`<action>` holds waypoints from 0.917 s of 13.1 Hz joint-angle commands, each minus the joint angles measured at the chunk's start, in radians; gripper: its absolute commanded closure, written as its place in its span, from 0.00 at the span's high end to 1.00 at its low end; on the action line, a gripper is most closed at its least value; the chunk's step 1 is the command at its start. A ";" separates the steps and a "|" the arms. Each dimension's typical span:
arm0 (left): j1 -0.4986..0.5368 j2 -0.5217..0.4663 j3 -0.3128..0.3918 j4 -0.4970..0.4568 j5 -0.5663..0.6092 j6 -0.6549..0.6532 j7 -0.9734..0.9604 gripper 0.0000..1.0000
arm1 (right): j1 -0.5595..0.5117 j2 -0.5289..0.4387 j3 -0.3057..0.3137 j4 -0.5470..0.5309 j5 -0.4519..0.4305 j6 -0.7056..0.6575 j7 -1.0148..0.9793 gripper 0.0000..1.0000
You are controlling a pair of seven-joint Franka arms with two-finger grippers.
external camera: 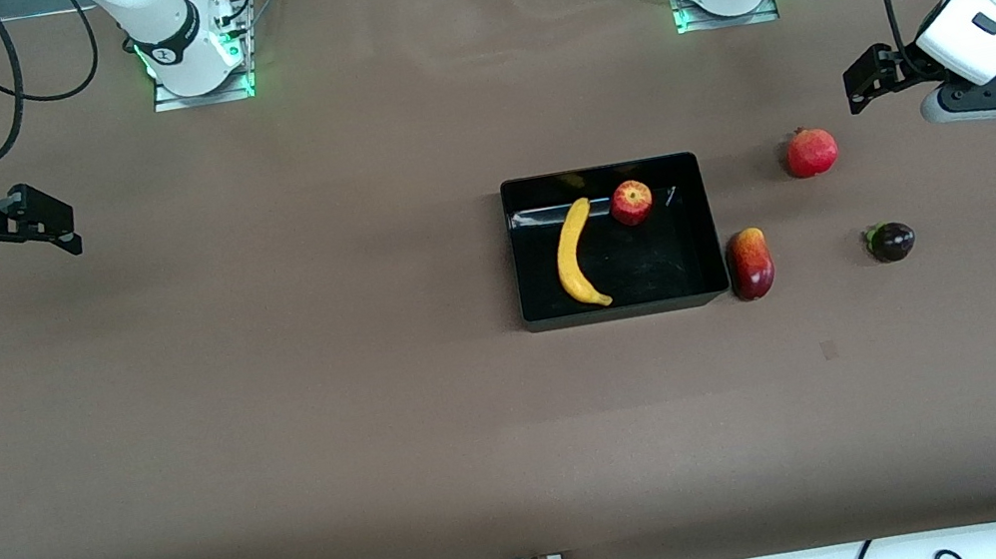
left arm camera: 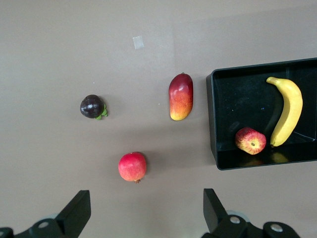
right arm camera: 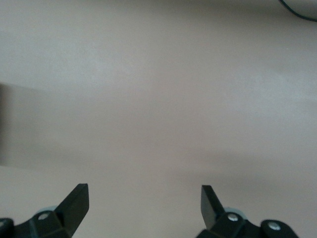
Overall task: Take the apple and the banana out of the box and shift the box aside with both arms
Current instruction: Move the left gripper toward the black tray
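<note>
The black box (external camera: pixel 658 265) sits on the brown table toward the left arm's end. The yellow banana (external camera: pixel 577 254) and the red apple (external camera: pixel 632 202) lie inside it, the apple beside the banana's top end. They also show in the left wrist view: box (left arm camera: pixel 237 99), banana (left arm camera: pixel 287 109), apple (left arm camera: pixel 250 141). My left gripper (external camera: pixel 869 78) (left arm camera: pixel 146 208) is open and empty, over the table at the left arm's end, apart from the box. My right gripper (external camera: pixel 43 222) is open and empty over bare table at the right arm's end (right arm camera: pixel 143 198).
A red pomegranate (external camera: pixel 812 152) (left arm camera: pixel 132 166), a red-yellow mango (external camera: pixel 750 263) (left arm camera: pixel 181 96) touching or nearly touching the box's corner, and a dark purple fruit (external camera: pixel 891 241) (left arm camera: pixel 92 106) lie on the table between the box and the left gripper.
</note>
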 commanded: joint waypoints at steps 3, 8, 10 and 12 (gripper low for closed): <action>-0.004 0.059 0.004 0.095 -0.024 -0.065 0.009 1.00 | -0.004 0.002 0.008 0.012 -0.001 -0.005 0.002 1.00; -0.021 0.059 -0.005 0.083 -0.036 -0.174 -0.050 1.00 | -0.004 0.002 0.008 0.011 0.002 -0.004 0.008 1.00; -0.029 0.126 -0.043 0.077 -0.034 -0.170 -0.145 1.00 | -0.004 0.002 0.008 0.011 0.003 -0.004 0.008 1.00; -0.041 0.207 -0.091 0.077 -0.025 -0.109 -0.190 1.00 | -0.001 0.001 0.013 0.011 0.005 -0.005 0.008 1.00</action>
